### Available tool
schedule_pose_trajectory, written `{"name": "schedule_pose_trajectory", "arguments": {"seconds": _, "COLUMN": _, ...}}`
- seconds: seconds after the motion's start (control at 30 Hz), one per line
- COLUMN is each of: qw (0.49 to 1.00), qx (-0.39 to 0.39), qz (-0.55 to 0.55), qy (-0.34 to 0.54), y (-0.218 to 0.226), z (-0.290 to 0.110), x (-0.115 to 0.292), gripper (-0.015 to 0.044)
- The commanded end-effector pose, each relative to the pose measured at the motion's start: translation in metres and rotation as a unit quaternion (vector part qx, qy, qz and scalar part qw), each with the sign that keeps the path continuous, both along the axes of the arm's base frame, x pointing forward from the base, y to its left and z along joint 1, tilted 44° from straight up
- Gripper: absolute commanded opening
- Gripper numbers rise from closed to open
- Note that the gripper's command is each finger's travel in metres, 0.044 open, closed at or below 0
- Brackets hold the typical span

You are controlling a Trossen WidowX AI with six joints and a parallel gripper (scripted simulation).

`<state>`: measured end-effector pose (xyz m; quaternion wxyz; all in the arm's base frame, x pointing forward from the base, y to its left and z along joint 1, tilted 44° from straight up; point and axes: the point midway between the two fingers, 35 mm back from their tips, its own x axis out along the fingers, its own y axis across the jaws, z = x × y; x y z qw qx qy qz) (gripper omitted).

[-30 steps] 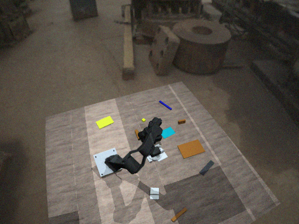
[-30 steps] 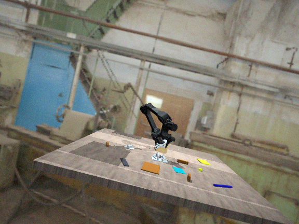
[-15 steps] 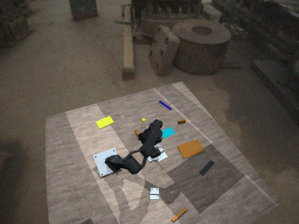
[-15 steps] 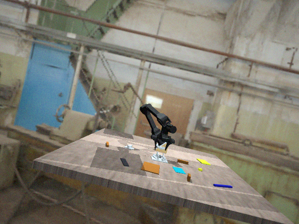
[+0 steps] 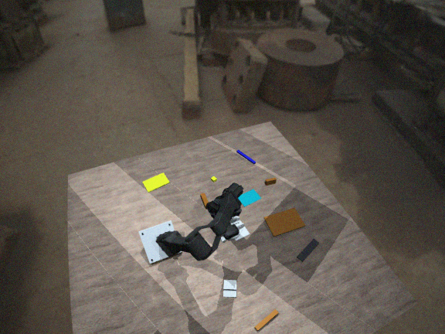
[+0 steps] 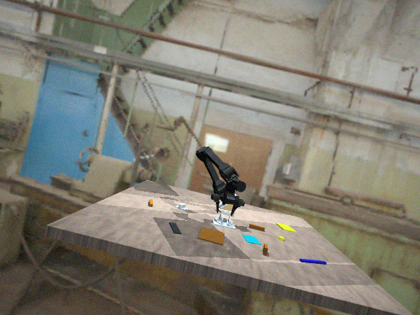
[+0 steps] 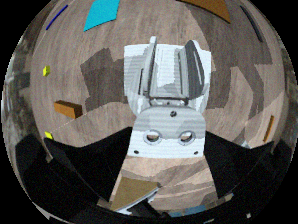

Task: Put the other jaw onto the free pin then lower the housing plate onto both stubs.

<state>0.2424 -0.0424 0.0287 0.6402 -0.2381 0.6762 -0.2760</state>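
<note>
While gripped in the jaws, sits above and just beside the white base [image 5: 243,233] [image 6: 231,227] [image 7: 134,55]: see housing plate [image 6: 227,208] [image 7: 167,146]. Appears at the lowering step; calls for aligning 2 holes with 2 stubs, then descending level. Points rounded edge toward the base; seemingly runs lengthwise from finger to finger.

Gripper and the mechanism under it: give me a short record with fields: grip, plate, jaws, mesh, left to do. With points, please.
grip: gripper [image 5: 225,220] [image 6: 225,213] [image 7: 166,132] shut on the housing plate [image 6: 227,207] [image 7: 170,127]
plate: two large holes, held above the white base [image 5: 243,233] [image 6: 228,225] [image 7: 132,56], not seated
jaws: both upright, side by side on the base
mesh: cannot tell, plate hides part of it
left to do: probably align and lower the plate, release, withdraw
</note>
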Motion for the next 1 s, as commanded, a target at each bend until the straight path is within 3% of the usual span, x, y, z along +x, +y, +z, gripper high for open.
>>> {"name": "schedule_pose_trajectory", "arguments": {"seconds": 0.0, "qw": 1.0, "qx": -0.003, "qz": 0.001, "qy": 0.003, "y": -0.0061, "z": -0.0053, "x": -0.0023, "gripper": 0.0351}}
{"name": "schedule_pose_trajectory", "arguments": {"seconds": 0.97, "qw": 1.0, "qx": -0.004, "qz": 0.001, "qy": 0.004, "y": -0.0154, "z": -0.0143, "x": -0.0046, "gripper": 0.0351}}
